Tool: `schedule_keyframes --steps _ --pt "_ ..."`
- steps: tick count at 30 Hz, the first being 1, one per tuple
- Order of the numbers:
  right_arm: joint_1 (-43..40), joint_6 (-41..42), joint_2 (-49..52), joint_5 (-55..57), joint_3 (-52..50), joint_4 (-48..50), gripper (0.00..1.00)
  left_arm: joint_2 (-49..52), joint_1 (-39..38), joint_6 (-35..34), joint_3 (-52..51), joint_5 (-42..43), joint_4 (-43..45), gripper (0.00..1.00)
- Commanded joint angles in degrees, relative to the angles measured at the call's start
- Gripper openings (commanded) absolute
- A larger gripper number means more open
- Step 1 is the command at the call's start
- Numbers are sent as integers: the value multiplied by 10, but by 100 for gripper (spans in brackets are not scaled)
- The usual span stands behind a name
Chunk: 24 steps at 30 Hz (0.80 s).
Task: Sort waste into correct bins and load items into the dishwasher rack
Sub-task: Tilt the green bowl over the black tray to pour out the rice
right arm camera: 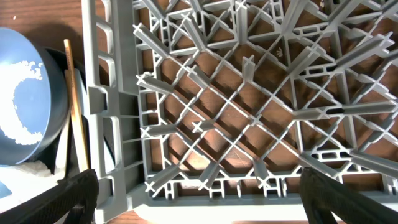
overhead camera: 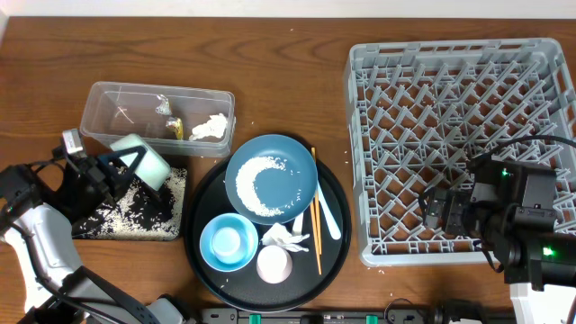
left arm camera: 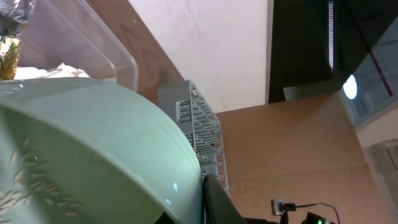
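Note:
My left gripper (overhead camera: 135, 166) is shut on the pale-green bowl (overhead camera: 142, 157), held tilted over the flat black tray (overhead camera: 108, 225), which is covered with rice grains (overhead camera: 135, 202). The bowl fills the lower left of the left wrist view (left arm camera: 93, 149), a few grains stuck inside. The clear tub (overhead camera: 108, 106) holds a napkin (overhead camera: 209, 128) and wrappers (overhead camera: 171, 121). My right gripper (right arm camera: 199, 199) is open over the front edge of the grey rack (overhead camera: 459, 144), empty. The dark-blue dish (overhead camera: 292, 180) holds rice (overhead camera: 252, 184).
The round black tray (overhead camera: 335, 229) carries the dish, a light-blue bowl (overhead camera: 212, 254) with a pale-blue cup (overhead camera: 227, 240), a pink cup (overhead camera: 274, 264), a napkin (overhead camera: 284, 237), chopsticks (overhead camera: 316, 216) and a white spoon (overhead camera: 329, 214). The rack floor is bare.

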Motion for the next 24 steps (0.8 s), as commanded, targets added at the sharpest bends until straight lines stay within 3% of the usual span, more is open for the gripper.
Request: schedule_keyframes --steps 1,4,6,8,11,14,18,20,22,24 --pt "0 7 -2 -2 10 2 99 -1 4 16 2 -22 -2 6" --pt "0 7 -2 -2 10 3 99 -1 4 -93 2 -186 -3 6" --pt "0 7 -2 -2 10 3 99 -1 4 -130 2 -237 -4 6" --pt "0 7 -2 -2 10 3 99 -1 4 -127 2 -205 -2 6" --pt "0 7 -2 -2 10 3 99 -1 3 23 2 36 6 6" --pt "0 7 -2 -2 10 3 99 -2 4 15 5 7 7 6" --pt "0 7 -2 -2 10 3 99 -1 4 -85 5 -155 7 6" --pt "0 7 -2 -2 10 3 99 -1 4 -122 5 -189 7 6" --pt "0 7 -2 -2 10 3 99 -1 4 -87 5 -108 12 6" --pt "0 7 -2 -2 10 3 99 -1 2 23 5 37 7 6"
